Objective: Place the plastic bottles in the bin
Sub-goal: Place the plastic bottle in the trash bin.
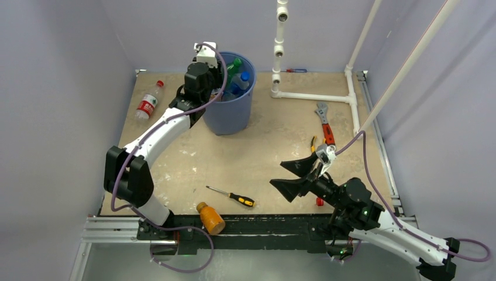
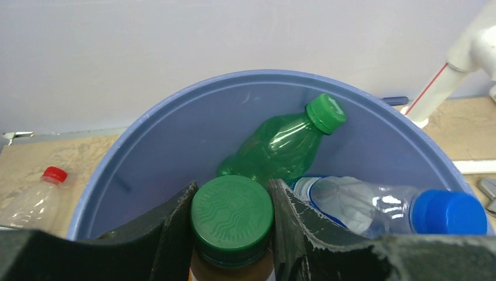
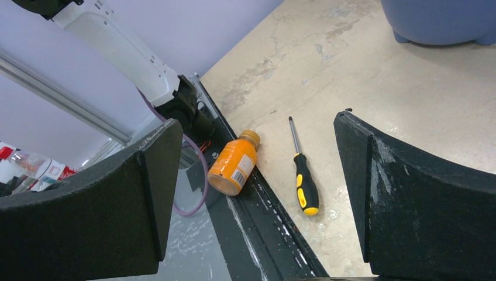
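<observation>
Bin (image 1: pixel 230 111) sits at far edge, left of centre, w/ green bottle (image 2: pixel 281 143) & blue-capped bottle (image 2: pixel 374 202) inside. Left gripper (image 2: pixel 232 202) hangs over its mouth, clenched on green-capped bottle (image 2: pixel 232 216). Right gripper (image 1: pixel 277 174) gapes wide towards near-right corner. Red-capped bottle (image 1: pixel 149 100) lies by far-left corner; orange bottle (image 1: pixel 210 217) at near edge, screwdriver (image 1: pixel 232 196) near it.

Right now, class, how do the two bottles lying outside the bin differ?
The orange bottle is squat, orange-filled and orange-capped; the red-capped bottle is slimmer and clear with a red label. The orange bottle lies at the near edge, the red-capped bottle at the far end, left of the bin. Both lie on their sides.
</observation>
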Controlling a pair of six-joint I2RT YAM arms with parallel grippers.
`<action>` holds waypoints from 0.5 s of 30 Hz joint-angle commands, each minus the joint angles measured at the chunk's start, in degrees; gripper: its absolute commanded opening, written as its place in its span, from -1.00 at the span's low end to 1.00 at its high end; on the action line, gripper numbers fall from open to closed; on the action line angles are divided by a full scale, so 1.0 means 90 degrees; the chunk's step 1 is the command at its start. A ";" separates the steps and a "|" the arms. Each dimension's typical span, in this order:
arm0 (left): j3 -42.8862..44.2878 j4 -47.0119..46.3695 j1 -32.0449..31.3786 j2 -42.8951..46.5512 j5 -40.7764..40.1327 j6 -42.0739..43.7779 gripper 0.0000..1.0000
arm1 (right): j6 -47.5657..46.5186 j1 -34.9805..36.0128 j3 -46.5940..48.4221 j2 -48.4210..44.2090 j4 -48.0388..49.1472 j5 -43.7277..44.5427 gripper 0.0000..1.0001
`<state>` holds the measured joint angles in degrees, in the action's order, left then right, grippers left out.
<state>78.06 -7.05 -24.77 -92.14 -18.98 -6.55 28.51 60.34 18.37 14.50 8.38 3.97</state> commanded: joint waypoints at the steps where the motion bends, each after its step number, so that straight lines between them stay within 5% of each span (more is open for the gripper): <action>1: 0.0620 0.0032 -0.0021 -0.0043 0.0681 -0.0306 -1.00 | -0.0028 0.0005 0.0141 -0.0049 -0.0032 0.0120 0.98; 15: -0.0158 0.0397 -0.0020 -0.0221 0.0764 -0.0638 -1.00 | -0.0034 0.0005 0.0117 -0.0184 -0.0132 0.0135 0.98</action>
<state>76.84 -5.43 -24.75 -93.17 -15.64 -8.60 28.49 60.34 18.37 13.76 6.98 4.01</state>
